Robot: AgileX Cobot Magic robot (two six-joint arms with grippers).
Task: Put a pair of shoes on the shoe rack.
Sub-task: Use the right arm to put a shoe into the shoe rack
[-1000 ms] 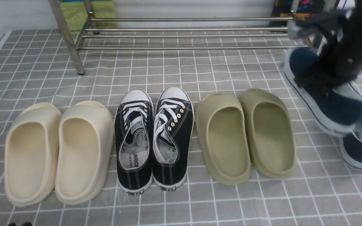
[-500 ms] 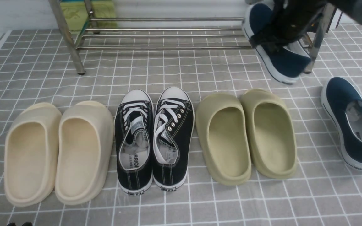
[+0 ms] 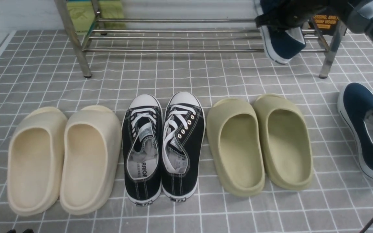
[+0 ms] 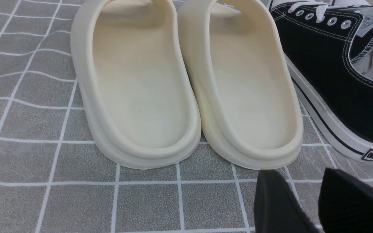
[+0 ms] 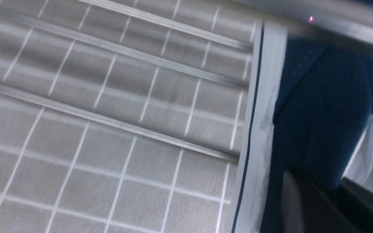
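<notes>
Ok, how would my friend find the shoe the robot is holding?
Find the shiny steel shoe rack along the back of the grey checked cloth. At its right end, the right tool grips one navy-blue slip-on sneaker. Every other shoe, even its twin, lies flat on the cloth.

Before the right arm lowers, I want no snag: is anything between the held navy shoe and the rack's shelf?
Nothing visible does. The navy shoe in the right gripper hangs tilted at the right end of the rack, and the tubes next to it are bare.
</notes>
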